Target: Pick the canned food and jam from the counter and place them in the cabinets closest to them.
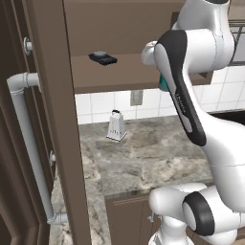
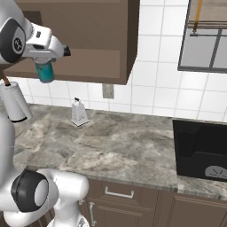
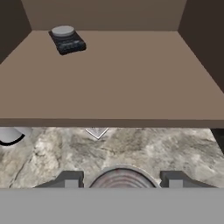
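Observation:
My gripper [image 2: 46,66] is shut on the canned food [image 2: 45,72], a teal-blue can hanging below the hand, just in front of the open cabinets' lower edge. In the left base view only a teal sliver of the can [image 1: 162,84] shows behind the arm. The hand view has the can's silvery top [image 3: 120,178] between the two fingers [image 3: 70,179], below the front lip of the light brown cabinet shelf [image 3: 113,83]. The counter [image 2: 115,144] lies well below. The jam is out of view.
A black kitchen scale [image 3: 66,39] sits at the back left of the shelf. A metal grater [image 2: 79,112] stands on the counter near the wall. The opened cabinet door [image 1: 57,119] stands to the left, a white roll [image 2: 13,103] on the left, a dark sink [image 2: 201,150] on the right.

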Controlling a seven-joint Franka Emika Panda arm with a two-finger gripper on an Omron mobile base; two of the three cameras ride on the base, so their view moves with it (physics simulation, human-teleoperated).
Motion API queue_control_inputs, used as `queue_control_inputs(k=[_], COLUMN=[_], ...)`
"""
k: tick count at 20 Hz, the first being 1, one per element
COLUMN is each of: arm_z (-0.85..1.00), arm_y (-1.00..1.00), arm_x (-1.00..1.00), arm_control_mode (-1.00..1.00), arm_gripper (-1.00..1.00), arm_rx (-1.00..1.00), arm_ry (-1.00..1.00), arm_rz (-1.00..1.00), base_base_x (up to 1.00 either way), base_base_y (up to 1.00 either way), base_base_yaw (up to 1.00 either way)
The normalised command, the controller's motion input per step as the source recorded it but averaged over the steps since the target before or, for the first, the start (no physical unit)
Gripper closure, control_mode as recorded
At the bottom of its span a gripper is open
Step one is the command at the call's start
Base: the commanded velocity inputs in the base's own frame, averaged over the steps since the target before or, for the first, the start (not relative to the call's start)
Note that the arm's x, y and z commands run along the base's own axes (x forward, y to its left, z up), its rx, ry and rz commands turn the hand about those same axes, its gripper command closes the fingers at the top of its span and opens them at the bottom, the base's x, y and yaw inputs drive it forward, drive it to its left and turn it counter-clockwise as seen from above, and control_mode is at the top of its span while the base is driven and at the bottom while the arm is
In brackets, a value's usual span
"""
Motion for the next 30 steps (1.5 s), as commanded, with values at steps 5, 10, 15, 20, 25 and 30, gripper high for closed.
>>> queue_control_inputs(k=[5,10,15,20,25,30], arm_z=[0.0,0.0,0.0,0.0,0.0,0.0], arm_y=[0.0,0.0,0.0,0.0,0.0,0.0], arm_x=[0.17,0.18,0.18,0.17,0.14,0.16], arm_control_mode=[-1.0,-1.0,-1.0,-1.0,-1.0,-1.0], arm_gripper=[1.0,1.0,1.0,1.0,1.0,1.0], arm_rx=[0.0,0.0,0.0,0.0,0.0,0.0], arm_ry=[-0.05,-0.03,-0.03,-0.04,-0.04,-0.03], arm_rz=[0.0,0.0,0.0,0.0,0.0,0.0], base_base_x=[0.0,0.0,0.0,0.0,0.0,0.0], base_base_y=[0.0,0.0,0.0,0.0,0.0,0.0], base_base_yaw=[0.0,0.0,0.0,0.0,0.0,0.0])
